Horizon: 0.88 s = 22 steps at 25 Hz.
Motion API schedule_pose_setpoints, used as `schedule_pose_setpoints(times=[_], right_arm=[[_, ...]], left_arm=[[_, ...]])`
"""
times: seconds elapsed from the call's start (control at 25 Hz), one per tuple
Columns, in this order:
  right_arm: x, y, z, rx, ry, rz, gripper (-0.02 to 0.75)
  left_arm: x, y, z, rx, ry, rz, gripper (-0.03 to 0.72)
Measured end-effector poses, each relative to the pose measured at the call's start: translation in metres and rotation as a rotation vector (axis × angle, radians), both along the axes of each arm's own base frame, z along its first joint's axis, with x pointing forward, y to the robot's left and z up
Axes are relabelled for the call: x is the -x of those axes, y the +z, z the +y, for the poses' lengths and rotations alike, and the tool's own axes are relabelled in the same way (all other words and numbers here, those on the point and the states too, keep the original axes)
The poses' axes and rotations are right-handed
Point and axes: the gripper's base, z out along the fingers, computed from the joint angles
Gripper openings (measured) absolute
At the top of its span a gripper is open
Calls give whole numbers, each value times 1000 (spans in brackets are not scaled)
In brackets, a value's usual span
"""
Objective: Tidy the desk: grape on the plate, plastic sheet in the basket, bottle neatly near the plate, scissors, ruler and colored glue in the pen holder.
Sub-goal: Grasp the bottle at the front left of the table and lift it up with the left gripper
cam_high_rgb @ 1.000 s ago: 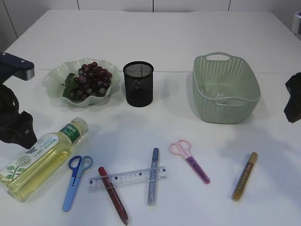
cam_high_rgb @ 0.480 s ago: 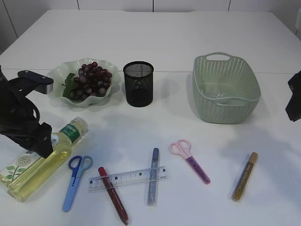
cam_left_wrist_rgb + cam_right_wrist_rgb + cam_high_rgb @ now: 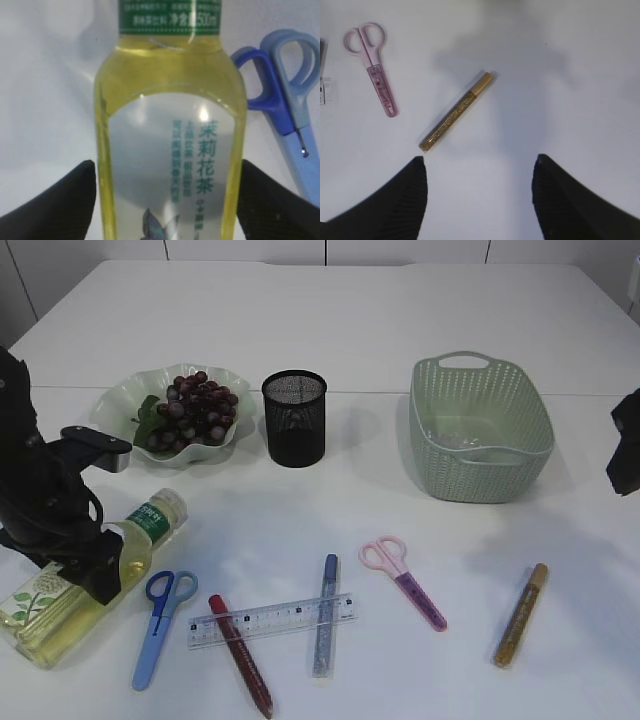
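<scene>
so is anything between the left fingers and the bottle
Nothing visible. In the left wrist view the open fingers stand either side of the bottle, with only bare table in the gaps. The blue scissors lie beside it, outside the fingers.

a plain white matte desk (image 3: 330, 320) fills nearly the whole exterior view and is also the pale ground in both wrist views (image 3: 570, 75). a thin straight seam (image 3: 370, 392) runs across it from left to right, past the middle. behind its far edge stand white wall panels (image 3: 400, 250) split by dark vertical gaps. a small grey object (image 3: 635, 285), cut off and unclear, sits at the far right edge.
</scene>
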Motion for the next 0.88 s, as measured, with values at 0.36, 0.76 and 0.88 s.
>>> schedule_pose_setpoints(times=[0.36,0.76,0.88], right_arm=[[-1,0,0,-1,0,-7,512],[-3,1,0,-5,1,-31,512],[-3,1,0,-5,1,-31,512]], left_arm=[[-1,-20,0,-12,-1,49,614],[-3,-24,-1,-14,-1,61,463],[-3,-24,-1,-14,-1,63,456]])
